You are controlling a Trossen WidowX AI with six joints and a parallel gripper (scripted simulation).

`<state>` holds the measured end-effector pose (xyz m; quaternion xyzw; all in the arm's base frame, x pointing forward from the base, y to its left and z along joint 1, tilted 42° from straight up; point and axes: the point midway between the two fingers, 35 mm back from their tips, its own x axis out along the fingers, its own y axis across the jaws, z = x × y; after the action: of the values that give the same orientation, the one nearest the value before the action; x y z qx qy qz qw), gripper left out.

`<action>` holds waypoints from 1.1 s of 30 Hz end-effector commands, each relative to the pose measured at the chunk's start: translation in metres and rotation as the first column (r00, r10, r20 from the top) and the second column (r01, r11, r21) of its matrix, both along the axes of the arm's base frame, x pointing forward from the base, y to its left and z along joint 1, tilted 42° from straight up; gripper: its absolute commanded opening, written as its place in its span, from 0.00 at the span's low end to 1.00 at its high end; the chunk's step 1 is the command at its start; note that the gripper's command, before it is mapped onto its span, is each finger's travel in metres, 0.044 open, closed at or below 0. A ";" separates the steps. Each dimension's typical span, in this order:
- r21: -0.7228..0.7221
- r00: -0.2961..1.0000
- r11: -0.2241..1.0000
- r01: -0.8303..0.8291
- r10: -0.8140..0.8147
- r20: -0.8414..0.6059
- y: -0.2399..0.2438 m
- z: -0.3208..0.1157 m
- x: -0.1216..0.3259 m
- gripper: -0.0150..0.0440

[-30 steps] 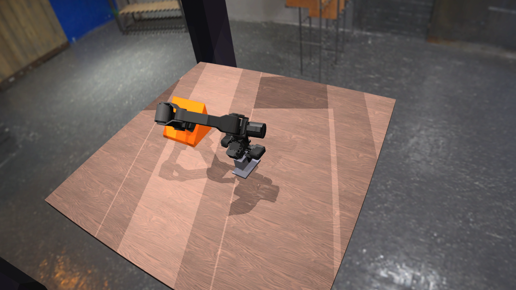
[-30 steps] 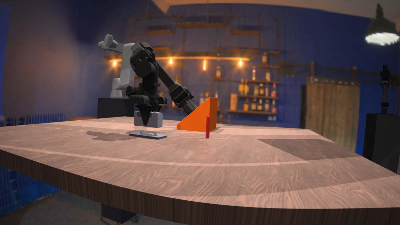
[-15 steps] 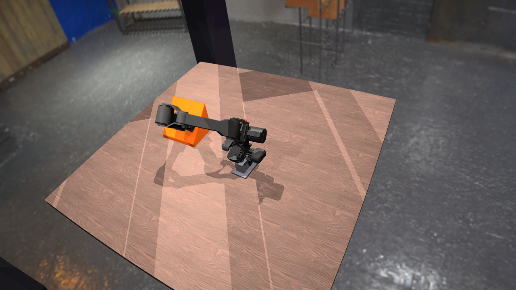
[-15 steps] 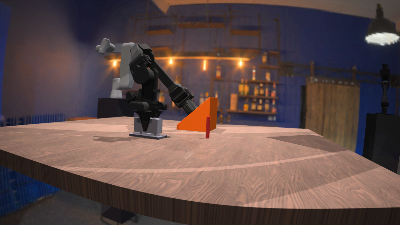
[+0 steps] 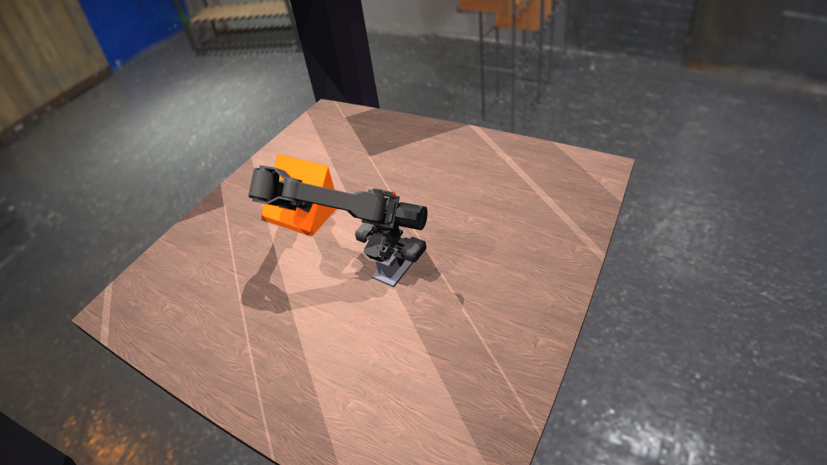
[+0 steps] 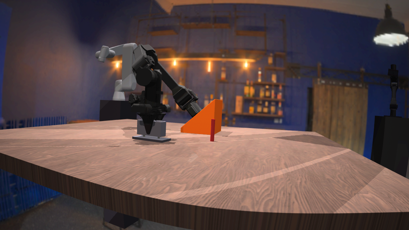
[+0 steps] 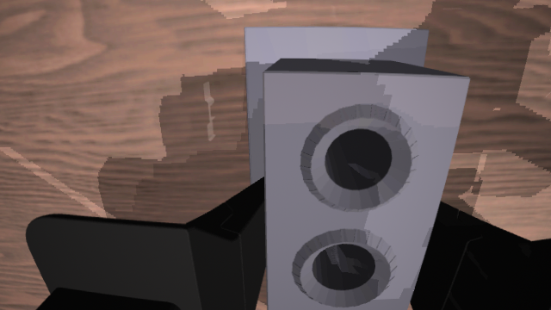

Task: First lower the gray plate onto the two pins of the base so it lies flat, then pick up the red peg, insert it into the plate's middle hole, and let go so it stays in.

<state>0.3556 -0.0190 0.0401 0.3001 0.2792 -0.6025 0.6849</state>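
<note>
The gray plate point(image 5: 384, 270) point(image 6: 160, 129) point(image 7: 297, 99) is upright-sided and roughly level over the base point(image 5: 385, 279) point(image 6: 136, 138) point(image 7: 301, 43). In the exterior view a narrow gap remains between them, and short lengths of both pins show in it. My gripper point(image 6: 148, 129) point(image 7: 328, 186) is shut on the plate, one finger against each long side. Two round, bevelled holes show in the wrist view, with lighter shapes inside; the plate's near end is out of frame. The red peg point(image 6: 212, 130) stands upright on the table, right of the base in the exterior view.
An orange wedge block point(image 5: 303, 168) point(image 6: 204, 123) stands behind the peg in the exterior view, with my arm reaching over it. All stand on the wooden table point(image 5: 375, 358) point(image 6: 243, 171). In the top view my arm covers most of the peg's area.
</note>
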 end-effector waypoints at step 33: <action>0.020 0.961 0.978 -0.209 0.209 -0.180 0.160 0.016 -0.062 1.00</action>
<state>0.3222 0.1086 0.0855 0.2575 0.3342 -0.5725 0.7031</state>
